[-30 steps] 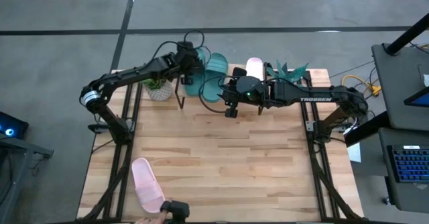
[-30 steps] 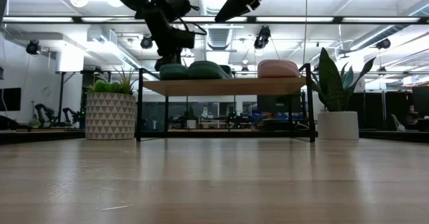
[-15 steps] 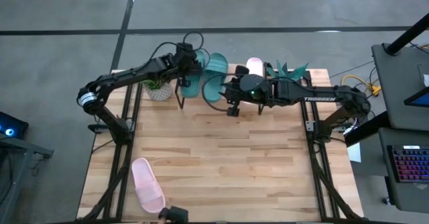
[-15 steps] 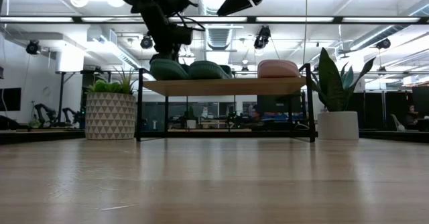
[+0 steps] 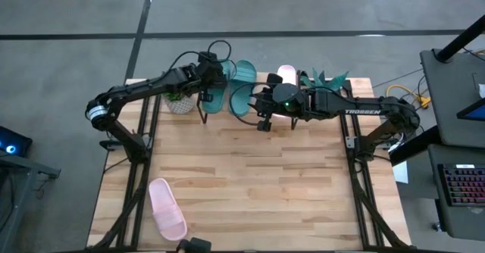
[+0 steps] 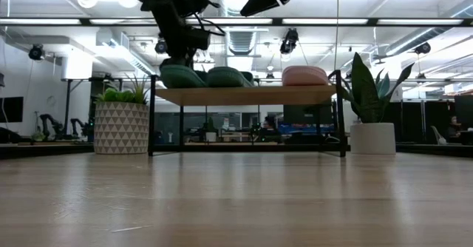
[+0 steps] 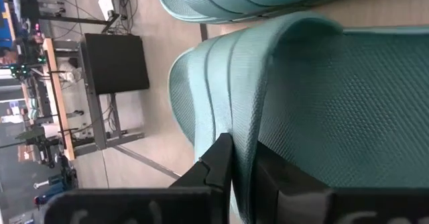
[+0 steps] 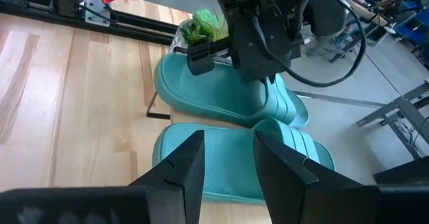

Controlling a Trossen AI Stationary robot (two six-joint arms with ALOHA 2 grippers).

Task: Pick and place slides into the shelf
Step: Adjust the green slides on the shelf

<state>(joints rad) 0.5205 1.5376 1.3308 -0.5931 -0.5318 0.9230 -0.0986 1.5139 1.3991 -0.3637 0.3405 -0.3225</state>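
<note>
Behind the worktop [image 5: 250,170], at twelve o'clock, the left tool [image 5: 206,85], clamped on a teal slide's strap [image 7: 228,83], holds it on the shelf [image 6: 247,95]. The right tool [image 5: 259,118] hovers open nearby, holding nothing. One pink slide [image 5: 167,210] waits at seven o'clock, so I'd say one remains.

Three slides [image 6: 229,76] atop shelf [image 6: 247,95]

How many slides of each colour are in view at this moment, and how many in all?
Teal-green slides: 2, one held at its strap by the left pincer, one beside it, both on the shelf.
Pale pink slides: 2, one on the shelf, one on the table.
Total: 4 slides.
</note>
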